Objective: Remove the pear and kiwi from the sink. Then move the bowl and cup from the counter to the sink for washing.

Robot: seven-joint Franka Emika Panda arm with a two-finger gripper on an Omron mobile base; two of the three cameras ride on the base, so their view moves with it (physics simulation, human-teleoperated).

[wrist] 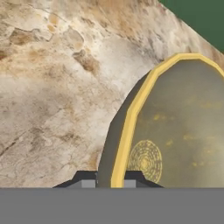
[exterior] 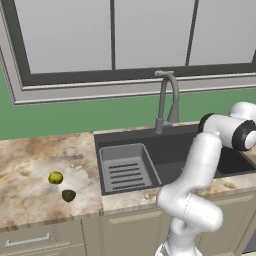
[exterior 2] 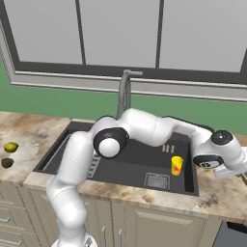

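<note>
Gripper (wrist: 110, 183) clamped on bowl (wrist: 175, 127) rim, on counter (wrist: 52, 87) right of sink (exterior 2: 140, 166). Lift straight, keep level, carry left over sink, clear of cup (exterior 2: 177, 165). Pear (exterior: 55, 177), kiwi (exterior: 68, 195) left of sink.

Looked like a home kitchen, rendered rather than real. Marked as such by a marbled beige-and-brown counter (exterior: 30, 165) over pale cabinet fronts (exterior: 125, 230) with a drawer handle, a dark recessed sink (exterior 2: 144, 161) with a ribbed tray insert (exterior: 125, 167) and a tall gooseneck faucet (exterior: 167, 100), a green wall and a wide window (exterior: 115, 35) behind. Completed by a dark grey bowl (wrist: 183, 127), its yellow rim pinched between the jaws.
</note>
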